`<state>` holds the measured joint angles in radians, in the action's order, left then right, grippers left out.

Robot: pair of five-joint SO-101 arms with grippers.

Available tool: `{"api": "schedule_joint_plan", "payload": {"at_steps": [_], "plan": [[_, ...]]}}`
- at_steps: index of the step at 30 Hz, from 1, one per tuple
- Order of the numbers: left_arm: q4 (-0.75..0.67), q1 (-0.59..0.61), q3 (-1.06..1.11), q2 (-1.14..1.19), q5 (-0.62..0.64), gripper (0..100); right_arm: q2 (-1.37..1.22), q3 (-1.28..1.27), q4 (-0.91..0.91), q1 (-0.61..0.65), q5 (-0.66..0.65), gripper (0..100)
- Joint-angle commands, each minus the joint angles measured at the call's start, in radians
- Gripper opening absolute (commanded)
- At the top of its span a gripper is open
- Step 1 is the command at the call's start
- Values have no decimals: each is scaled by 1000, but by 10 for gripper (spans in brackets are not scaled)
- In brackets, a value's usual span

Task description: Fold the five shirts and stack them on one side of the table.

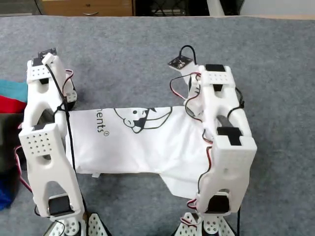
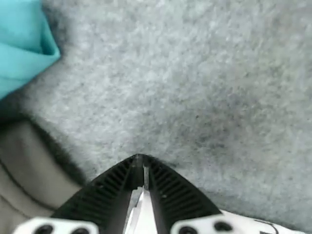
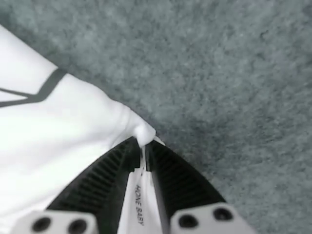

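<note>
A white shirt (image 1: 142, 147) with a black print lies spread on the grey table (image 1: 123, 59) between my two arms. At its far left corner my left gripper (image 2: 141, 163) is shut with no fabric between its tips. My right gripper (image 3: 143, 144) is shut on the far right corner of the white shirt (image 3: 58, 136), and a small tuft pokes out past the tips. In the high view both arms hang over the shirt's side edges and hide the grippers. A lower flap of the shirt sticks out toward the near right.
At the table's left edge lie a teal shirt (image 1: 12, 90), a red one (image 1: 10, 104), a dark one (image 1: 7, 142) and a blue one (image 1: 4, 194). The teal shirt (image 2: 22, 44) lies close to my left gripper. A wooden drawer unit (image 1: 88, 7) stands behind the table.
</note>
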<state>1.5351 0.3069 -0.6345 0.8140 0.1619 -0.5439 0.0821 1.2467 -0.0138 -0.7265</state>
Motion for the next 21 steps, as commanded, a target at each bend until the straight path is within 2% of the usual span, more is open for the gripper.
{"api": "schedule_joint_plan", "payload": {"at_steps": [1, 4, 6, 10, 18, 21], "plan": [[141, -7, -157, 11, -66, 30, 41, 12, 17, -12, -9, 14], [227, -21, -231, 25, -189, 33, 79, 10, 44, -23, -49, 31], [227, -13, -220, 5, -196, 45, 108, 12, 95, -23, -123, 111], [227, 10, -128, -100, -181, 188, 174, 10, 123, -20, -176, 268], [224, -2, 257, -396, -184, 175, 239, 45, 170, 6, -290, 270], [170, -4, 346, -408, -75, 197, 199, 56, 120, 15, -293, 292]]}}
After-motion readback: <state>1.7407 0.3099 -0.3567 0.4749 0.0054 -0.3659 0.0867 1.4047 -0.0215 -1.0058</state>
